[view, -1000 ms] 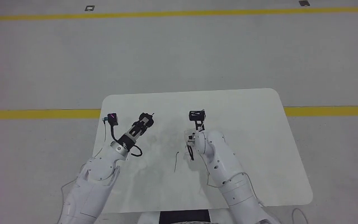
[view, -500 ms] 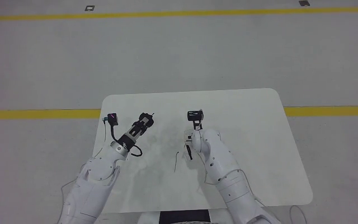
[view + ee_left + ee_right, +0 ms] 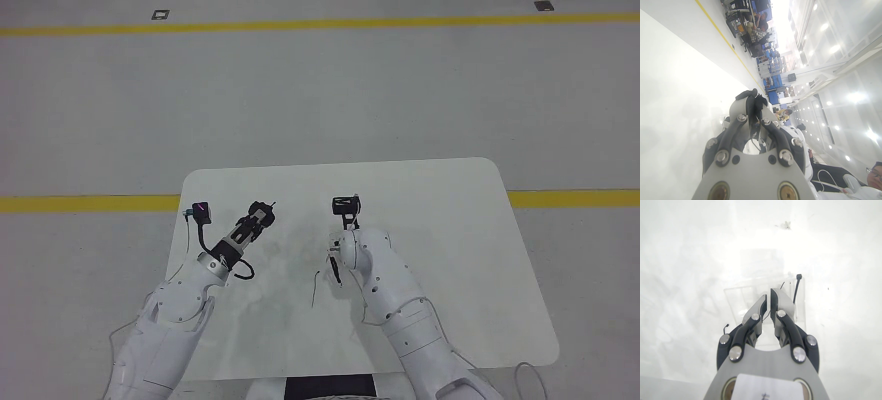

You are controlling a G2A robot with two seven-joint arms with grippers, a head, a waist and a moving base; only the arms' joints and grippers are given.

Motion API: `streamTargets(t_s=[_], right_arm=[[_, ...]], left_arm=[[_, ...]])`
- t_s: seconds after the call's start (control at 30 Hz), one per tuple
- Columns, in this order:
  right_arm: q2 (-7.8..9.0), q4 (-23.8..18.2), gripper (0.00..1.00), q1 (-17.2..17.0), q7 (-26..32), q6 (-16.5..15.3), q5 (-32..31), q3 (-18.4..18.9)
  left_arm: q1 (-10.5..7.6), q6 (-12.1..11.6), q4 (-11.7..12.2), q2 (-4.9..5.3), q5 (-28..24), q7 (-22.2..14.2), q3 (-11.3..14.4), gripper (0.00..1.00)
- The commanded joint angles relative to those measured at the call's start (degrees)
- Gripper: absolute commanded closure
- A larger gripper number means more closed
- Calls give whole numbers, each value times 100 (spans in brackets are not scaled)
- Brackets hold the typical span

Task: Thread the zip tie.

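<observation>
Nudged my right gripper [image 3: 769,292] toward the table's [image 3: 450,200] left edge (barely); fingers pressed nearly together, zip tie [image 3: 797,289] just beside.

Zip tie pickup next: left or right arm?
Right. The right gripper points down at the clear tray, with the black zip tie just beside it. The left gripper is off to the side, aimed away.

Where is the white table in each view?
Top view: the table fills the middle of the picture.
Left wrist view: the table spreads behind the left gripper.
Right wrist view: the table lies under the right gripper and the zip tie.
Shared landmark: the yellow floor line beyond the table, in top and left wrist views; the zip tie, in top and right wrist views.
</observation>
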Motion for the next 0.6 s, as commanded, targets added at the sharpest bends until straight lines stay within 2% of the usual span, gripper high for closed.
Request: streamTargets(t_s=[0.0, 0.07, 0.57], right_arm=[[-3, -30, 80, -10, -3, 0, -62, -10], [6, -56, 77, -18, 12, 0, -62, 2], [-2, 176, 75, 120, 114, 0, -62, 7]], left_arm=[[0, 0, 0, 0, 0, 0, 0, 100], [0, 0, 0, 0, 0, 0, 0, 100], [0, 0, 0, 0, 0, 0, 0, 100]])
